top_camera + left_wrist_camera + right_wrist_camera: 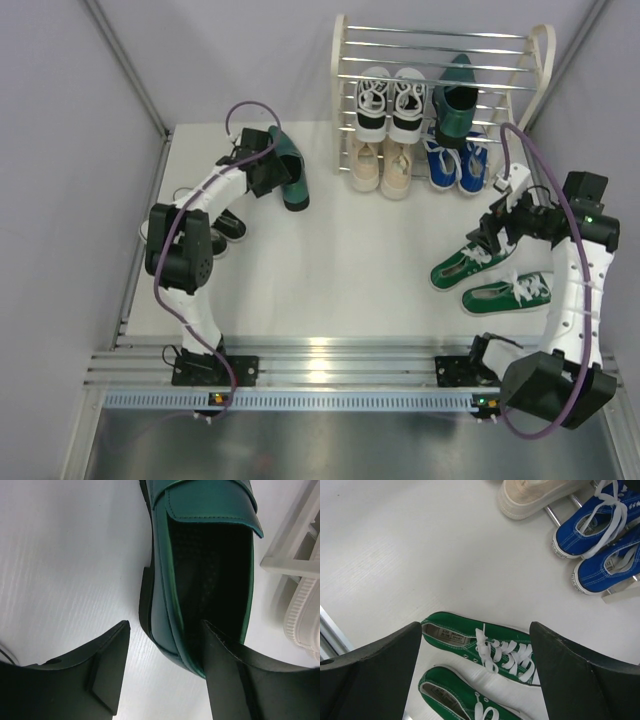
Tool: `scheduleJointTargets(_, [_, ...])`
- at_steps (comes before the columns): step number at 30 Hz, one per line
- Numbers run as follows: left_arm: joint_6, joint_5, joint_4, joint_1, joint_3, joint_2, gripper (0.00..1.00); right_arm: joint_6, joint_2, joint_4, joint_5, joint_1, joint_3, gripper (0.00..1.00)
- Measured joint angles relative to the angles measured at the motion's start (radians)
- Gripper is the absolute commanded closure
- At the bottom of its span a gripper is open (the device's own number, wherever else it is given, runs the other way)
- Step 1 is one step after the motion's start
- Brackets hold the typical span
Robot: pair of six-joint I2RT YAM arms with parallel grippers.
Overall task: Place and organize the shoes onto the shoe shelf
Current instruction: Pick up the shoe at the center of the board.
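We note: left claw (165, 630) apart, straddling the dark green dress shoe (210, 502) sidewall; right claw (476, 630) apart above green sneakers (451, 628) on table (420, 555).

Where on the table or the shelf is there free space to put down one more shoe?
The middle of the table is bare, between the dark green dress shoe and the green sneakers. The top bars of the shelf have a gap too, right of the dark green shoe there. Its lower tiers are crowded with the beige shoes and blue sneakers.
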Motion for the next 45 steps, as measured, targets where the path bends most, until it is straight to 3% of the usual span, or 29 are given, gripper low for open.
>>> scheduleJointTargets(6, [0.021, 0.008, 0.034, 0.007, 0.035, 0.058, 0.37, -0.015, -0.013, -0.013, -0.01, 0.047, -0.027, 0.12])
scheduleJointTargets(8, [0.024, 0.008, 0.04, 0.011, 0.056, 0.086, 0.43, -0.019, -0.016, -0.021, -0.011, 0.061, -0.033, 0.12])
scheduleJointTargets(9, [0.026, 0.012, 0.044, 0.014, 0.07, 0.105, 0.58, -0.027, -0.016, -0.027, -0.014, 0.072, -0.033, 0.11])
scheduleJointTargets(13, [0.039, 0.036, 0.054, 0.026, 0.108, 0.163, 1.0, -0.159, -0.013, -0.1, -0.062, 0.142, -0.032, 0.11])
scheduleJointTargets(19, [0.095, 0.075, 0.109, 0.039, 0.028, 0.112, 1.0, -0.48, 0.04, -0.237, -0.126, 0.323, -0.033, 0.12])
scheduleJointTargets(25, [0.168, 0.084, 0.129, -0.005, -0.33, -0.192, 1.0, -0.541, 0.062, -0.269, -0.1, 0.542, -0.025, 0.11])
scheduleJointTargets(30, [0.159, 0.089, 0.106, -0.182, -0.609, -0.567, 1.0, -0.518, 0.123, -0.268, -0.085, 0.689, 0.055, 0.12])
scheduleJointTargets(34, [0.069, 0.062, 0.075, -0.357, -0.692, -0.755, 1.0, -0.412, 0.135, -0.168, -0.024, 0.867, 0.083, 0.13])
scheduleJointTargets(39, [-0.068, -0.009, 0.051, -0.541, -0.696, -0.792, 1.0, -0.281, 0.181, 0.005, 0.121, 1.169, 0.092, 0.18])
scheduleJointTargets(45, [-0.173, -0.111, -0.032, -0.671, -0.688, -0.782, 1.0, -0.176, 0.303, 0.108, 0.272, 1.298, 0.126, 0.23])
